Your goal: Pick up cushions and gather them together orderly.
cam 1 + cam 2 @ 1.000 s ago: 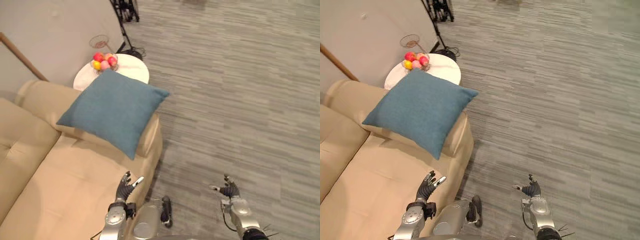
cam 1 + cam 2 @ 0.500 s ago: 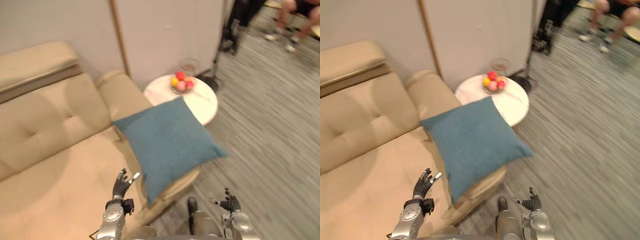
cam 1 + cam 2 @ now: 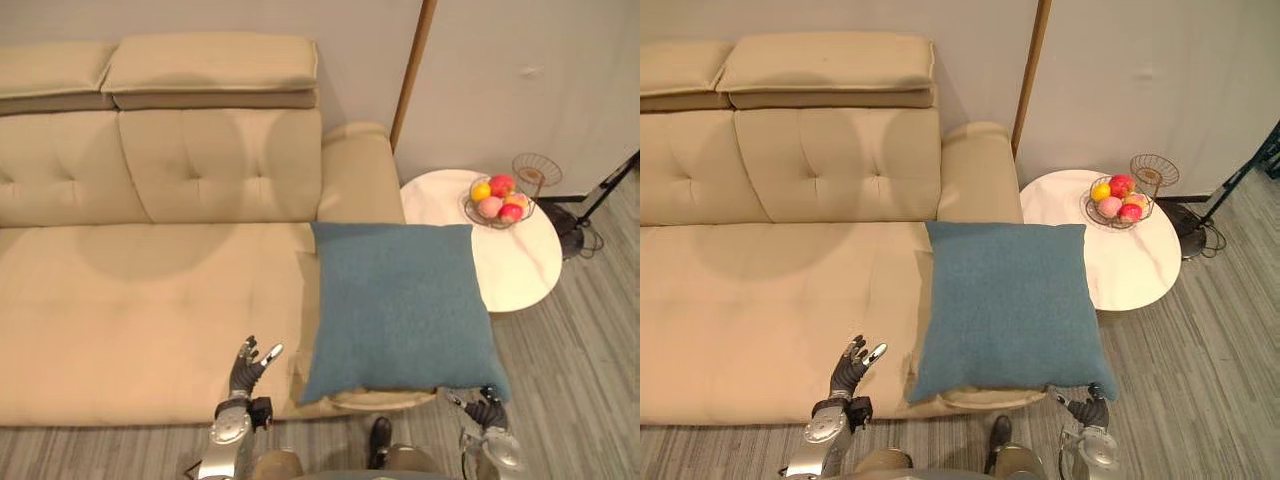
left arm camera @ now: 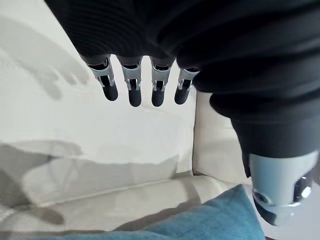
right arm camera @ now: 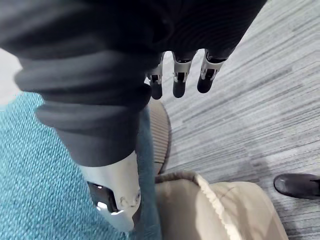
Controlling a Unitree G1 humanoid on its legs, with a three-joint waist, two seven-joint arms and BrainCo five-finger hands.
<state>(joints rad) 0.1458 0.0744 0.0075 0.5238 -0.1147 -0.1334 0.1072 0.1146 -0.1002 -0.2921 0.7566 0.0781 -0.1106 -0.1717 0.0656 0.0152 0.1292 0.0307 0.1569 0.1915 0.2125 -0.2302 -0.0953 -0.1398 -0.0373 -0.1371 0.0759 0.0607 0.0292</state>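
Sofa (image 3: 150, 290): beige, tufted back. Its armrest (image 3: 355, 165) at robot's rt end is the ref pt for everything below.
Cushion (image 3: 400, 305): teal, the one cushion in sight. Lies flat on top of armrest, covers its front half, hangs over both sides but not front end. Nr square, so no real long axis; edges run roughly in line w/ armrest.
Tabletop (image 3: 525, 270): round, white, just beside armrest on side away from seat. Cushion's edge laps over it in head views; touching or not, can't tell.
Fruit bowl (image 3: 497, 200): wire, coloured fruit, on tabletop, out past armrest's far side. Close to cushion's far rt corner but apart from it.
L hand (image 3: 245, 368): seat side of armrest, low by sofa's front edge. Fingers straight & spread, nothing in them.
R hand (image 3: 488, 410): floor side of armrest, at its front end, just below cushion's near rt corner. Fingers apart & relaxed, nothing held. Thumb sits right by the teal cloth in wrist view; contact can't tell.
Key relation: cushion lies ahead of & between both hands, its near edge facing them. R hand prob. nearer; L has a strip of seat to cross.
Stage: approach, I'd say; grasp not yet made. Two-hand lift from the near corners looks apt.
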